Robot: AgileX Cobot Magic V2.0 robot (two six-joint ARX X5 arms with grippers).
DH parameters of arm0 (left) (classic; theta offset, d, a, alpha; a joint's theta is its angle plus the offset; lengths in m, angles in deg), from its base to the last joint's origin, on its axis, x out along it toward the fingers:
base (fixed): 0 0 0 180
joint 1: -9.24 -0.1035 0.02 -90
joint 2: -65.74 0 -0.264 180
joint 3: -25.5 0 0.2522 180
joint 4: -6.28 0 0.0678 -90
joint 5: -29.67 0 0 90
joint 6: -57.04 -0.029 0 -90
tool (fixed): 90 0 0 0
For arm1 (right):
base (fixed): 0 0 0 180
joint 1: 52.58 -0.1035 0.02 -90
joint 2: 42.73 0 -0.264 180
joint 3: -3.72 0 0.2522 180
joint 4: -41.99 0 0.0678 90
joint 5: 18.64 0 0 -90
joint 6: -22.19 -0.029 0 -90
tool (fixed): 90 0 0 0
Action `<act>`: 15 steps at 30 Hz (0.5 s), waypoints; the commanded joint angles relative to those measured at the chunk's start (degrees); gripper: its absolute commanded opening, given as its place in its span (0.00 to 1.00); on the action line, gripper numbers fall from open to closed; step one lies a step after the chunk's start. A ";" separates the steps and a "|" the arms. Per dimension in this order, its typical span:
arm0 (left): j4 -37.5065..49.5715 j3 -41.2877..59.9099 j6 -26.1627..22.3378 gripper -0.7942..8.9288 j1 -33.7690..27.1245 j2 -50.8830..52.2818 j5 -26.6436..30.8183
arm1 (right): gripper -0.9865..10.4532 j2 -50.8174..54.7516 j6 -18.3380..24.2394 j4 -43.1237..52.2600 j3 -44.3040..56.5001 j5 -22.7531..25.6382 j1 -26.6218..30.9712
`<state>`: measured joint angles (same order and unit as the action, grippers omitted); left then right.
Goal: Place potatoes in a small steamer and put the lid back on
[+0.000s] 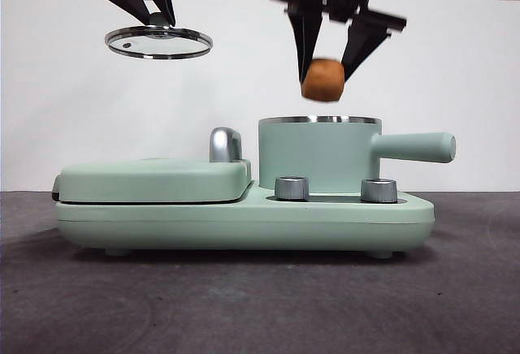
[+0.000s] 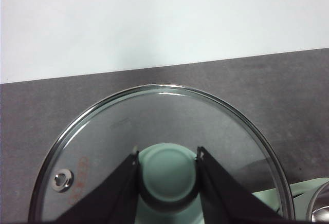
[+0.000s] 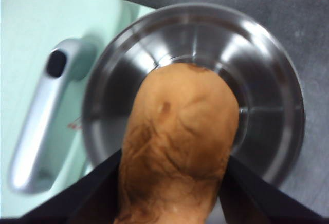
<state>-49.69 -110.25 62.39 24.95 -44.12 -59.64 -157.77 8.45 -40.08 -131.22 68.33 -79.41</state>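
The mint-green small steamer (image 1: 318, 153) stands open at the appliance's right end, its side handle pointing right. Its steel inside (image 3: 267, 106) shows in the right wrist view. My right gripper (image 1: 327, 74) hangs just above the pot's rim, part open around the orange-brown potato (image 1: 323, 79), which fills the right wrist view (image 3: 180, 147). High at the left, over the griddle, my left gripper (image 1: 158, 19) is shut on the knob (image 2: 168, 173) of the glass lid (image 1: 158, 43). The lid (image 2: 118, 147) hangs level in the air.
A flat mint-green griddle cover (image 1: 154, 180) with a chrome handle (image 1: 225, 144) lies left of the pot on the shared base (image 1: 244, 222). Two steel dials (image 1: 292, 188) stand at the base's front. Dark tabletop (image 1: 244, 305) stretches in front.
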 commanded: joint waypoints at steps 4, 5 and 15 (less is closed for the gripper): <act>1.51 -2.43 0.07 0.10 0.11 0.77 -0.04 | 0.29 -5.92 2.36 -1.07 -2.73 -1.27 0.39; 1.51 -2.43 0.07 0.10 0.11 0.77 -0.07 | 0.29 -6.56 2.69 -1.68 -2.73 -1.29 0.39; 1.31 -2.40 0.07 0.10 0.11 0.77 -0.07 | 0.52 -8.35 4.24 -2.69 -2.75 -1.20 0.42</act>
<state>-49.74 -110.25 62.39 24.95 -44.12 -59.64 -164.88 11.91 -43.07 -132.30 67.06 -78.73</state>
